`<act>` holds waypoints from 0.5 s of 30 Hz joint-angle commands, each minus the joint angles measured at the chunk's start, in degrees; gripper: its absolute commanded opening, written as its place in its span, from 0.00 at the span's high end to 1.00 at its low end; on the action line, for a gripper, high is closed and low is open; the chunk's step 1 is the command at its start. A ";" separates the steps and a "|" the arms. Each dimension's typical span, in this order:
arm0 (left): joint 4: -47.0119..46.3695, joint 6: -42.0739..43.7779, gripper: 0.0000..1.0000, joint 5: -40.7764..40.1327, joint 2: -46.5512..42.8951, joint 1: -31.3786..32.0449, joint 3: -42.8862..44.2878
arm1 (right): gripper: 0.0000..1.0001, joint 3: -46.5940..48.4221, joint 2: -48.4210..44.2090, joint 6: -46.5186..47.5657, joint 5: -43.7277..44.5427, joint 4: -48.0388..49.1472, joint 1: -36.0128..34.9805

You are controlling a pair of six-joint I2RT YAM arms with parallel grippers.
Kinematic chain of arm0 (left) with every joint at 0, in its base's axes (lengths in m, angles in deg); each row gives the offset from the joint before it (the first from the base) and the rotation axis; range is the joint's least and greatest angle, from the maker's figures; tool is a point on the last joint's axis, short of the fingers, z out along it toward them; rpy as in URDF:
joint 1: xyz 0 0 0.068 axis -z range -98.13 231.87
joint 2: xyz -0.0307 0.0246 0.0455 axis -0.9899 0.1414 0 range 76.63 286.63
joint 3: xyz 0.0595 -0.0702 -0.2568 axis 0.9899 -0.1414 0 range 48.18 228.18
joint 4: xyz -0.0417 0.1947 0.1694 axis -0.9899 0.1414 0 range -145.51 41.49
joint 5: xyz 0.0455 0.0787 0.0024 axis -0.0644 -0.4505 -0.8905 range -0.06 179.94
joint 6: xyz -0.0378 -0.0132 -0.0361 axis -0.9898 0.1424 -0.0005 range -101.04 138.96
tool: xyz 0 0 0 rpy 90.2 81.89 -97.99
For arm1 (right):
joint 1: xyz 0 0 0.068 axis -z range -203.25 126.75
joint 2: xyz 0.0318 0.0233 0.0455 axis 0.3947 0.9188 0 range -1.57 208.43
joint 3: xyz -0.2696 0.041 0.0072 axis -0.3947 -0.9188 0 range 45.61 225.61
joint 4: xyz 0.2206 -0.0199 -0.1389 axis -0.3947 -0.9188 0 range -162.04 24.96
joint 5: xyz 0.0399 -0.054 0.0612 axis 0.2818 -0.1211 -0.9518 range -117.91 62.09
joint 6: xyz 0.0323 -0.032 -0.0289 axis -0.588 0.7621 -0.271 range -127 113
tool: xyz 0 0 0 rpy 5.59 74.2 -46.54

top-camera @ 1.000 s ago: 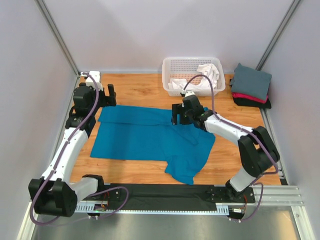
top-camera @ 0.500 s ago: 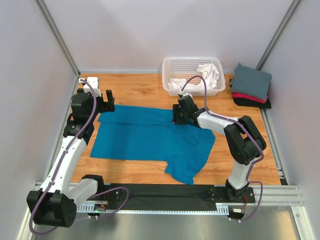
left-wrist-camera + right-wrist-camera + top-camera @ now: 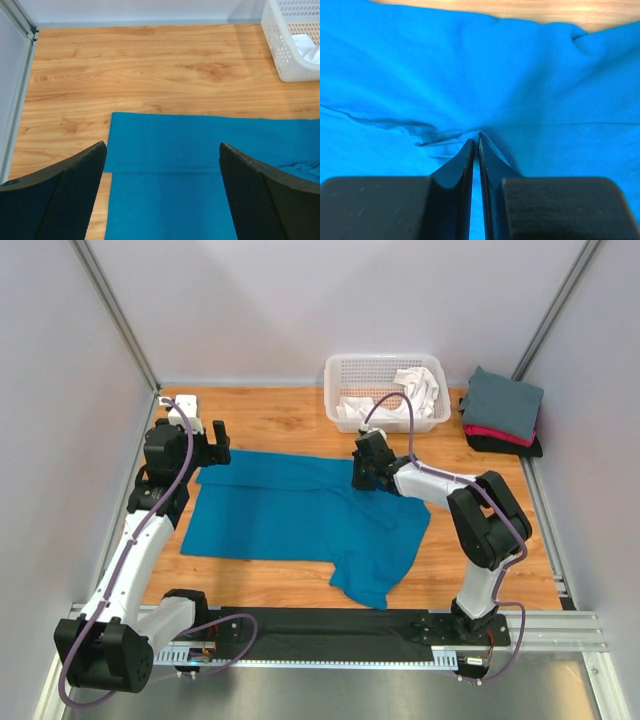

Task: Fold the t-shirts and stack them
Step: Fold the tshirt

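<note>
— Fingers (image 3: 457,166) of the right hand (image 3: 475,142): how do they stand?
— Nearly together, with only a sliver between them, nipping a small raised ridge of the teal-blue t-shirt (image 3: 290,510). The cloth puckers up right at their tips.
— Where on the shirt is that?
— Some way in from its 1 o'clock edge, seen from above. The shirt lies spread over the middle of the table (image 3: 280,420), flat towards 9 o'clock and rumpled towards 5 o'clock, where a part of it trails toward the near edge.
— And the left hand (image 3: 162,146)?
— Spread wide with nothing in it, over the shirt's 10 o'clock corner. Its tips do not touch the cloth.
— Further out?
— At 1 o'clock on the table stands a white lattice basket (image 3: 385,360) with white cloth (image 3: 415,380) bunched inside. At 2 o'clock, by the side wall, sits a folded pile: a slate-grey t-shirt (image 3: 503,400) on top, a red-pink t-shirt (image 3: 500,433) under it, and a black t-shirt (image 3: 505,447) at the bottom.
</note>
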 commanded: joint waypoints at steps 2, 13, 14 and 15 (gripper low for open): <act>-0.65 -1.20 0.01 0.35 -1.46 -0.05 0.76 | 0.90 0.88 -4.51 -1.49 1.24 -1.67 -1.12; -0.29 -1.91 0.01 0.35 -2.25 -0.05 0.76 | 0.89 -1.15 -6.44 -5.98 1.94 -5.27 -6.83; -0.29 -1.99 0.01 0.35 -2.25 -0.05 0.85 | 0.88 -1.23 -6.53 -6.50 2.29 -6.41 -7.71; -0.29 -2.08 0.01 0.43 -2.25 -0.05 0.85 | 0.88 -1.24 -6.79 -6.85 2.64 -6.85 -8.15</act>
